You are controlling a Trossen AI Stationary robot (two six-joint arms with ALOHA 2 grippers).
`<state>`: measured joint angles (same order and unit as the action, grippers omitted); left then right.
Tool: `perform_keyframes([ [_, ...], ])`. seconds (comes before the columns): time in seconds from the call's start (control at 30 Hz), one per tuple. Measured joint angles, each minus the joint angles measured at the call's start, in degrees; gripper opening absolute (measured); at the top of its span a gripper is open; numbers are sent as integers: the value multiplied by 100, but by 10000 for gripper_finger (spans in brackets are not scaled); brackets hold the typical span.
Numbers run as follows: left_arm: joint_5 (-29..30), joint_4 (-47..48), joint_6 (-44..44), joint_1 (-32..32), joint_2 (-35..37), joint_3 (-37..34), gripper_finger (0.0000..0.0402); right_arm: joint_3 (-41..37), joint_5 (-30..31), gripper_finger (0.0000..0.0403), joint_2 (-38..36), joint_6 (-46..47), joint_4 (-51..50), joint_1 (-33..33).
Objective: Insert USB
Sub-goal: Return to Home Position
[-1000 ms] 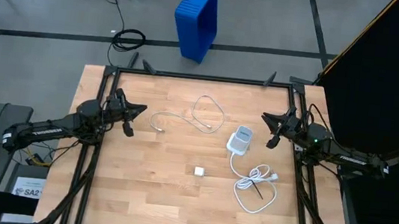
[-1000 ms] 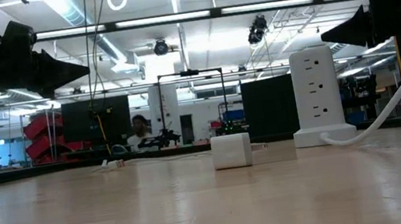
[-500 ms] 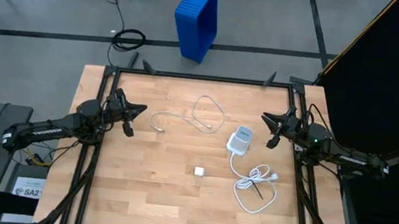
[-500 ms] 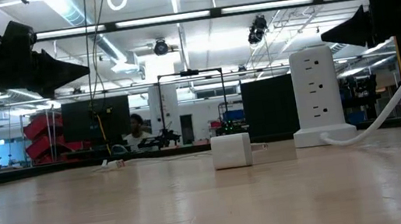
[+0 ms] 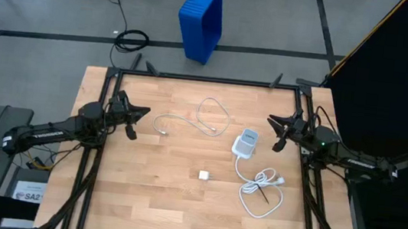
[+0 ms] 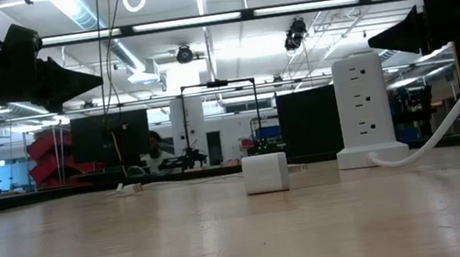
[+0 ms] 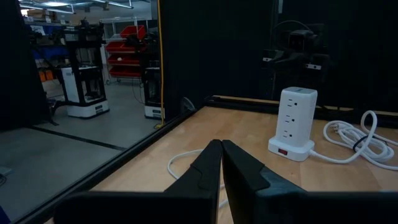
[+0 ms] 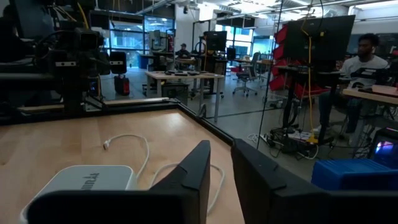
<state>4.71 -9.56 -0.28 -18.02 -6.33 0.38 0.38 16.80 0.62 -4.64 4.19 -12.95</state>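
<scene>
The USB (image 5: 205,118), a thin white cable, lies in a loose loop on the wooden table, one plug (image 5: 164,132) pointing toward the left arm; it also shows in the right wrist view (image 8: 134,140). My left gripper (image 5: 147,110) hovers shut at the table's left edge, pointing level at the cable. Opposite it, at the right edge, my right gripper (image 5: 269,120) hovers level with a narrow gap between its fingers (image 8: 221,149), empty. The white socket block (image 5: 245,142) stands upright just before it.
A small white cube (image 5: 203,175) sits mid-table nearer the front. The block's thick white power cord (image 5: 261,192) lies coiled at the near right. A blue bin (image 5: 202,18) stands on the floor past the far edge. A person (image 8: 367,53) sits in the room beyond.
</scene>
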Motion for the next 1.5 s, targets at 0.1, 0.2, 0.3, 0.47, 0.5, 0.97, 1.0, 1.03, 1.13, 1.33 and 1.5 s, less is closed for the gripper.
perform_keyframes([
  [0.1,0,-1,-1,2,0,0,0,2,0,34,0,0,0,1],
  [0.2,0,-1,-1,2,1,0,0,2,-1,30,1,0,0,1],
  [0.3,0,0,-2,2,0,0,0,2,-2,27,0,-2,2,2],
  [0.47,0,-1,-1,1,0,-2,0,2,0,25,0,0,1,2],
  [0.5,-1,-2,-2,1,1,-2,0,2,0,26,0,-2,2,2],
  [0.97,0,-1,0,1,0,-2,0,2,0,47,0,0,0,0],
  [1.0,0,-1,-2,1,1,-1,0,2,-2,48,0,0,2,2],
  [1.03,0,-2,-2,0,0,-2,0,0,-1,49,0,0,2,1],
  [1.13,0,-2,-2,0,0,-2,0,2,-1,50,0,-1,1,2],
  [1.33,0,-1,-1,2,0,-1,0,2,-1,44,0,0,0,1],
  [1.5,0,0,-1,1,1,-2,0,2,0,36,0,0,2,0],
])
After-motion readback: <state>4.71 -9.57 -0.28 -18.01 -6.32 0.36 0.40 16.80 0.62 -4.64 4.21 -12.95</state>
